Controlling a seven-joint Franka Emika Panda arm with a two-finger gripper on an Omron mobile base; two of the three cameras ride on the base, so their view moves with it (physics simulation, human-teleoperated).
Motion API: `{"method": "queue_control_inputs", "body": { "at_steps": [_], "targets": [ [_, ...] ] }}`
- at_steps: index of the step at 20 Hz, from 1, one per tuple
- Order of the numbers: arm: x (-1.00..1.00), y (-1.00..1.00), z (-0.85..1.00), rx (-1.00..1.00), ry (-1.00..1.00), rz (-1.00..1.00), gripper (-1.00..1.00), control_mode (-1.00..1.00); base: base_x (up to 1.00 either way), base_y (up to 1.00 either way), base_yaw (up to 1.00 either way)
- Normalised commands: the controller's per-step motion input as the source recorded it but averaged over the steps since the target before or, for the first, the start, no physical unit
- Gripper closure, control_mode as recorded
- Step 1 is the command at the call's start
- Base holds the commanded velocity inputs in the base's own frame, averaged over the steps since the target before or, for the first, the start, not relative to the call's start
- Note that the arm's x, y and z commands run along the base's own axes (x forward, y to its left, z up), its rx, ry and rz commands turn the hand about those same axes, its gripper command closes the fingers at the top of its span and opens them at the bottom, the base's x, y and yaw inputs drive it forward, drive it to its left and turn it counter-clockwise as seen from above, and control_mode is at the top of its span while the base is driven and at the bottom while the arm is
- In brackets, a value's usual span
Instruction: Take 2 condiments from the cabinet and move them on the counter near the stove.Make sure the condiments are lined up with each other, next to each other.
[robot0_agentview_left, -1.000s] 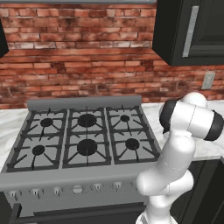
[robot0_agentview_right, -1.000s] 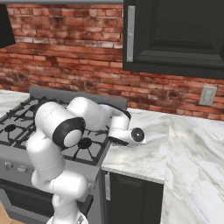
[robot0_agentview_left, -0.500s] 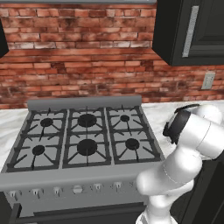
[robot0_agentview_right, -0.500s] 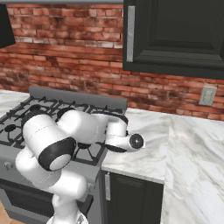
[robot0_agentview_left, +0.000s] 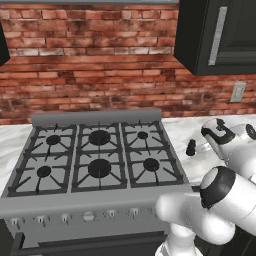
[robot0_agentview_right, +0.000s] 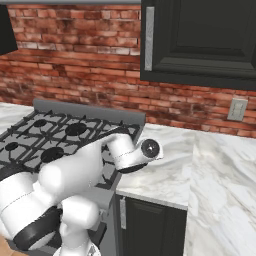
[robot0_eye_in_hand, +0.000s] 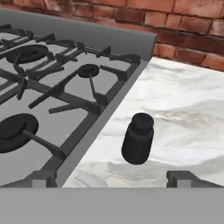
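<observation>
One black condiment shaker (robot0_eye_in_hand: 138, 138) is standing upright on the white marble counter (robot0_eye_in_hand: 188, 100), just beside the right edge of the steel stove (robot0_eye_in_hand: 52, 92); from the left base camera it is showing at about 3 o'clock of the stove's rear right burner. The risk I am seeing: the fingertips (robot0_eye_in_hand: 179, 178) are sitting low, near the shaker at roughly its 2 to 3 o'clock, so a careless pull-back could be clipping it and tipping it over. The second condiment also needs aligning beside it. The gripper (robot0_eye_in_hand: 109, 183) is spread wide apart, holding nothing and touching nothing.
</observation>
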Motion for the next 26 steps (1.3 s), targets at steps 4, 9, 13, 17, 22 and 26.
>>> {"method": "queue_control_inputs", "body": {
  "at_steps": [4, 9, 13, 17, 22, 26],
  "targets": [
    [-0.61, 0.15, 0.52, 0.0, 0.04, -0.02, -1.0, -1.0, 0.0, 0.0, 0.0],
    [-0.6, 0.35, 0.61, 0.0, 0.0, -0.04, -1.0, -1.0, 0.0, 0.0, 0.0],
    [-0.42, 0.54, 0.75, 0.0, 0.0, -0.03, -1.0, -1.0, 0.0, 0.0, 0.0],
    [-0.39, 0.71, 0.76, 0.0, 0.0, -0.06, -1.0, -1.0, 0.0, 0.0, 0.0],
    [-0.34, 0.76, 0.73, -0.01, 0.02, -0.12, -1.0, -1.0, 0.0, 0.0, 0.0],
    [-0.19, 0.82, 0.66, -0.06, 0.06, -0.18, -1.0, -1.0, 0.0, 0.0, 0.0]
  ]
}}
